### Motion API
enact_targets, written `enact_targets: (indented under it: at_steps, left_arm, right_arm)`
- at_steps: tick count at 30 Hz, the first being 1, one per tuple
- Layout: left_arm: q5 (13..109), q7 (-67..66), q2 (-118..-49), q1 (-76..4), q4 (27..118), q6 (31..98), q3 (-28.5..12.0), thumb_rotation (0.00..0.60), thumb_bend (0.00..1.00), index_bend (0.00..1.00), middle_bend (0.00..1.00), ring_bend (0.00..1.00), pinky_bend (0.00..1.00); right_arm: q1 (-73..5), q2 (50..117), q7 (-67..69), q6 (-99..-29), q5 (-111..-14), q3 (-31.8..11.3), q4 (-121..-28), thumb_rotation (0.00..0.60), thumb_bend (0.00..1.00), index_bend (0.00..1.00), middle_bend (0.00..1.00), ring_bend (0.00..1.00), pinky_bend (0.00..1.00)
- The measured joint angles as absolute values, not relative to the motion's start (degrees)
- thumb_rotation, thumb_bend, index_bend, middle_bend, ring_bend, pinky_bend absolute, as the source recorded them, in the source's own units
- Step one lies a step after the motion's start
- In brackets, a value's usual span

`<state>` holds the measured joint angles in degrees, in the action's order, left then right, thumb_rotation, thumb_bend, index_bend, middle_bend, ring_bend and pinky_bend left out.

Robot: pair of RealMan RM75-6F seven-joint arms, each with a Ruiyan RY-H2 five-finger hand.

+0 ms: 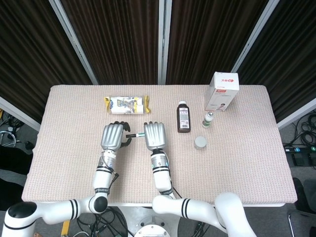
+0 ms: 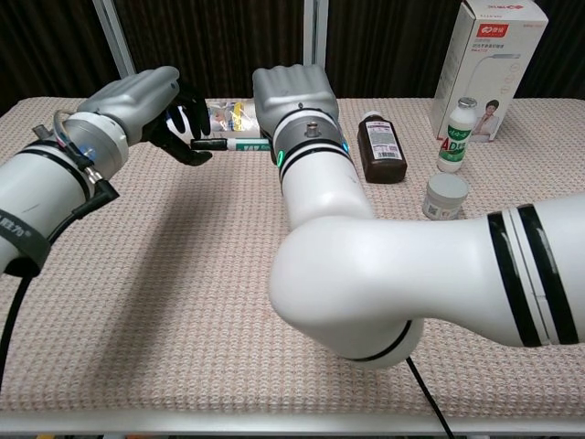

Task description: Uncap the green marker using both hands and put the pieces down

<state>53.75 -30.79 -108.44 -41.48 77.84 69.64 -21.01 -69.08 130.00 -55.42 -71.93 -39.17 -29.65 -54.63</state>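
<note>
The green marker [image 1: 135,134] [image 2: 239,144] is held level above the table, its body in my right hand [image 1: 153,136] [image 2: 291,99], which shows as a closed fist. The marker's black cap [image 2: 209,144] sticks out to the left. My left hand [image 1: 112,137] [image 2: 137,105] is at that end, with its dark fingers [image 2: 187,123] curled above the cap's tip and the thumb below it. Whether they pinch the cap is hidden from both views.
A yellow snack packet [image 1: 126,104] lies behind the hands. To the right stand a brown bottle [image 1: 183,117], a small white jar [image 1: 200,143], a little green-labelled bottle [image 1: 208,119] and a white box [image 1: 222,91].
</note>
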Motion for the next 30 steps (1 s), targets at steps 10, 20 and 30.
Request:
enact_targets:
  at_steps: [10, 20, 30]
  left_arm:
    - [53.5, -29.7, -108.6, -42.0, 77.7, 69.3, -21.3, 0.6, 0.29, 0.56, 0.51, 0.45, 0.52]
    - [54.4, -28.0, -108.1, -41.4, 78.3, 69.4, -20.3, 0.6, 0.31, 0.6, 0.56, 0.51, 0.57]
    - [54.8, -19.6, -104.9, -37.8, 79.5, 68.6, -19.8, 0.6, 0.33, 0.64, 0.62, 0.56, 0.61]
  right_arm:
    - [-70.5, 130.0, -54.5, -72.6, -37.2, -28.5, -54.0, 0.6, 0.29, 0.66, 0.65, 0.57, 0.64]
    - [-70.4, 130.0, -54.3, -73.1, -37.6, -28.5, -53.7, 0.6, 0.3, 0.66, 0.65, 0.57, 0.64]
    - [-64.7, 127.1, -53.7, -77.1, -40.8, -27.1, -59.1, 0.6, 0.3, 0.67, 0.65, 0.58, 0.64]
